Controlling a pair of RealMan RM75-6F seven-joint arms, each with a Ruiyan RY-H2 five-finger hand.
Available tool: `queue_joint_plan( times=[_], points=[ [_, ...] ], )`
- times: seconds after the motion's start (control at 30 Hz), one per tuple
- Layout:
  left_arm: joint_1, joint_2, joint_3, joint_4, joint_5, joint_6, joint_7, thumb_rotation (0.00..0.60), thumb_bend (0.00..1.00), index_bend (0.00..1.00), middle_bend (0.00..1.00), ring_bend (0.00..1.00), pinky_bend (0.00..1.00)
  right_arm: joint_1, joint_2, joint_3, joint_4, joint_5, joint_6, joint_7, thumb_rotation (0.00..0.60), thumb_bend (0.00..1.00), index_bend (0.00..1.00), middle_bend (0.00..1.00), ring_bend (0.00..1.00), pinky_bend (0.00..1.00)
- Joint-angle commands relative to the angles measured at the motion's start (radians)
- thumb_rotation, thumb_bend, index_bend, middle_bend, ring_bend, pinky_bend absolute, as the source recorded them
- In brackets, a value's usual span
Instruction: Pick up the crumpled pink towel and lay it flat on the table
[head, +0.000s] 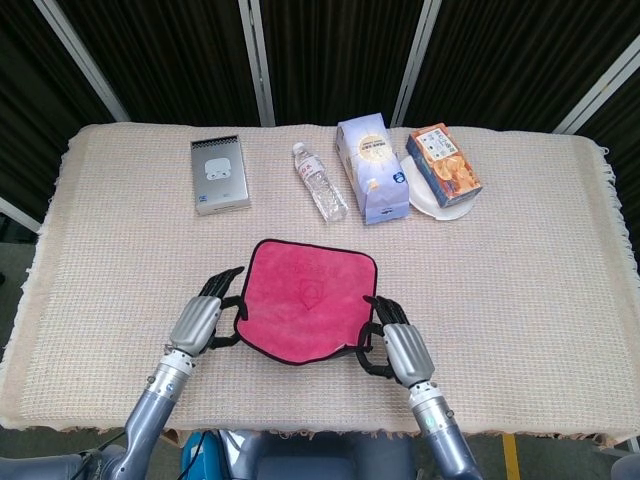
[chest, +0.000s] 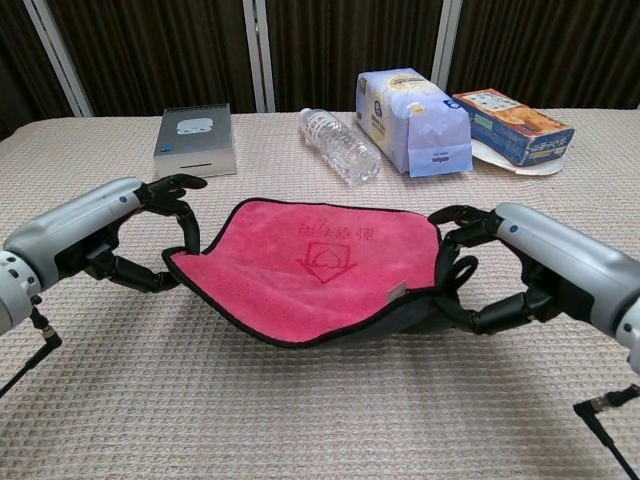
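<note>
Left hand (chest: 120, 235) pinches near-left corner of pink towel (chest: 310, 265); right hand (chest: 520, 275) grips near-right corner. Towel spread open between hands, pink face up, dark edging all round, near edge sagging, far edge lying on table (head: 520, 280). Along far side of table: grey box (head: 220, 175), water bottle (head: 320, 182) on its side, pale blue bag (head: 370, 168), orange carton (head: 443, 165) resting on white plate (head: 432, 203).

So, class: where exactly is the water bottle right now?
In the head view, the water bottle lies on its side at the table's far edge, between the grey box on its left and the pale blue packet on its right.
</note>
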Motion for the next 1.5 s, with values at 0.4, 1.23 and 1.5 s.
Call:
queue_joint_plan(
  times=[0.4, 1.23, 1.5],
  points=[
    [0.023, 0.046, 0.023, -0.002, 0.011, -0.051, -0.033, 0.6, 0.46, 0.55, 0.01, 0.0, 0.0, -0.017, -0.017, -0.005, -0.001, 0.0, -0.03, -0.027, 0.6, 0.46, 0.62, 0.12, 0.0, 0.0],
    [0.006, 0.283, 0.022, -0.12, 0.025, -0.212, -0.201, 0.6, 0.03, 0.05, 0.0, 0.0, 0.0, -0.037, 0.038, -0.031, -0.073, -0.018, -0.072, -0.069, 0.6, 0.26, 0.0, 0.0, 0.0, 0.0],
    [0.043, 0.373, -0.012, -0.162, 0.04, -0.128, -0.237, 0.6, 0.03, 0.05, 0.0, 0.0, 0.0, -0.05, 0.102, -0.013, -0.112, -0.031, -0.055, -0.049, 0.6, 0.26, 0.0, 0.0, 0.0, 0.0]
  ],
)
